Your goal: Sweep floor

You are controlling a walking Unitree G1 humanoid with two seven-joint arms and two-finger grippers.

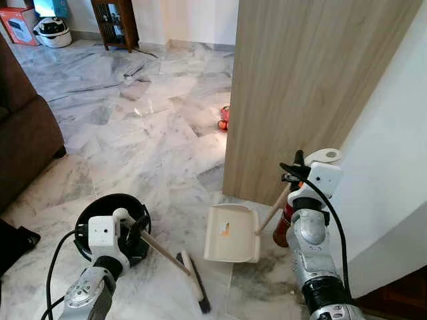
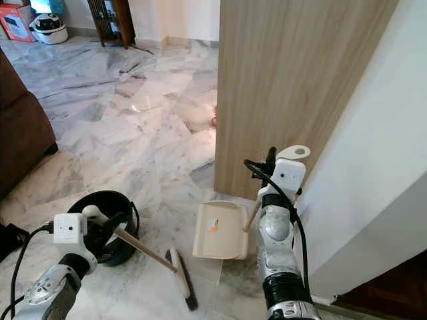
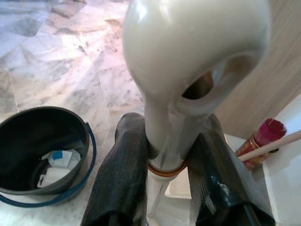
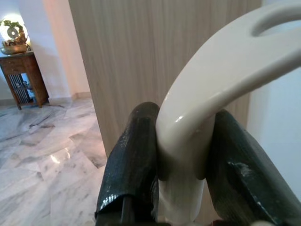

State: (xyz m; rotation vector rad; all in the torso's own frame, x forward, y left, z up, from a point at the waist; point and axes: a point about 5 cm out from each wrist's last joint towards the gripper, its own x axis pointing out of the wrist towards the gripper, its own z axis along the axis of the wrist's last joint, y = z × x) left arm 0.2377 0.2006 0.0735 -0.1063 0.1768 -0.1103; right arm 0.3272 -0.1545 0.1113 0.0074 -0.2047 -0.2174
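A hand broom [image 1: 193, 279] with a wooden stick and cream handle end lies slanted on the marble floor, its dark bristles down. My left gripper [image 1: 137, 230] is shut on the broom's handle [image 3: 176, 94], as the left wrist view shows. A cream dustpan [image 1: 231, 233] rests flat on the floor beside the broom head, with a small orange scrap [image 1: 225, 231] inside. Its wooden stick rises to a cream handle loop [image 4: 211, 89], and my right gripper [image 1: 298, 172] is shut on it.
A black bucket [image 1: 100, 208] with white scraps inside stands at my left. A wooden panel [image 1: 300, 87] and a white wall [image 1: 387, 173] close in the right side. A red spray can [image 1: 283, 227] stands by the wall. A brown sofa [image 1: 23, 133] sits at left.
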